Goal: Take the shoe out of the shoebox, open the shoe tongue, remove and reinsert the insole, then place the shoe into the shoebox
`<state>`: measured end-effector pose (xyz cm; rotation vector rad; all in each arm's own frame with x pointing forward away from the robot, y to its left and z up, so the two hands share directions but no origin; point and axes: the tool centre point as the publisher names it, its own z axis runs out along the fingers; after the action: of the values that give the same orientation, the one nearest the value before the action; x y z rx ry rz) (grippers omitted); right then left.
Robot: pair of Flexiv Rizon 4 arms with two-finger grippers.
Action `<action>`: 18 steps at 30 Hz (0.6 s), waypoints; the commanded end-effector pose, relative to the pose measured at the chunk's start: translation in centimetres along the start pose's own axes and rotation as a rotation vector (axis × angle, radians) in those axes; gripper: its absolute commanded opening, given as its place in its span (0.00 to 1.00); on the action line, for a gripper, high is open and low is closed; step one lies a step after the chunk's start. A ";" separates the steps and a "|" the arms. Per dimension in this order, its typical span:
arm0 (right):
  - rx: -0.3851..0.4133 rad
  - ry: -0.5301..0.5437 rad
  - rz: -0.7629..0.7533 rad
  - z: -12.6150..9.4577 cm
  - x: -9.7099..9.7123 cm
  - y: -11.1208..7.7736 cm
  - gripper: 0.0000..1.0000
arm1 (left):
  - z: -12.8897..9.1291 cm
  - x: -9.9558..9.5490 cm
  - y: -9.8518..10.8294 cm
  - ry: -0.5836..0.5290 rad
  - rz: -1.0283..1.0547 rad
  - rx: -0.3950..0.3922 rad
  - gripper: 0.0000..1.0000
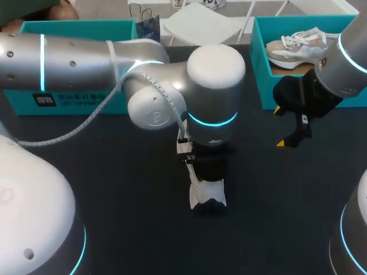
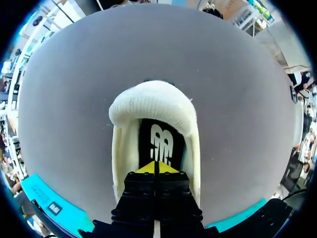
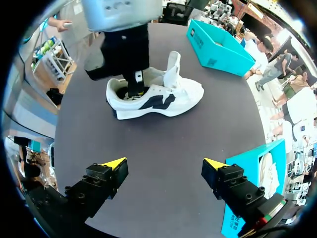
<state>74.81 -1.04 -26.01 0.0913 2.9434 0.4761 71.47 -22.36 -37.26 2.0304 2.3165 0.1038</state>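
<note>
A white shoe [image 1: 207, 197] with dark side marks [image 3: 163, 96] lies on the dark table mid-front, its tongue [image 3: 173, 64] standing up. My left arm reaches over it from the left. My left gripper [image 2: 157, 167] is shut, its yellow tips together inside the shoe's opening, down on the black insole [image 2: 161, 141] just short of the padded heel collar [image 2: 151, 101]. Whether it pinches the insole does not show. My right gripper [image 1: 279, 127] hangs open to the shoe's right, above bare table [image 3: 165, 162]. The teal shoebox [image 1: 261, 69] stands at the back right.
A beige shoe [image 1: 298, 48] lies in the back-right shoebox. A second teal box [image 1: 69, 100] stands at the back left, partly behind my left arm. A white chair stands beyond the table at the back middle.
</note>
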 end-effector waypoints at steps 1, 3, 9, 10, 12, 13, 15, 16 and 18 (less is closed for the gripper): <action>0.002 0.000 0.000 0.2 0.0 0.1 1.00 | -2.4 0.7 0.1 0.005 0.008 -0.102 0.00; 0.002 0.000 0.000 0.2 0.0 0.1 1.00 | -2.7 0.9 0.4 0.006 0.018 -0.128 0.00; 0.002 0.000 0.000 0.2 0.0 0.1 1.00 | -2.6 1.3 2.4 0.008 -0.025 -0.183 0.00; 0.002 0.000 0.000 0.2 0.0 0.1 1.00 | -2.5 1.3 2.6 0.005 -0.028 -0.182 0.00; 0.002 0.000 0.000 0.2 0.0 0.1 1.00 | -2.3 1.3 2.9 -0.004 -0.030 -0.182 0.00; 0.002 0.000 0.000 0.2 0.0 0.1 1.00 | -2.3 1.3 2.9 -0.013 -0.040 -0.193 0.22; 0.002 0.000 0.000 0.2 0.0 0.1 1.00 | -2.3 1.4 2.8 -0.029 -0.034 -0.196 0.60; 0.002 0.000 0.000 0.2 0.0 0.1 1.00 | -2.3 1.4 2.9 -0.034 -0.038 -0.199 0.58; 0.002 0.000 0.000 0.2 0.0 0.1 1.00 | -2.3 1.4 3.2 -0.042 -0.043 -0.200 0.70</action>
<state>74.81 -1.04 -26.01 0.0912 2.9435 0.4760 74.11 -21.23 -34.63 1.8721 2.2309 0.2911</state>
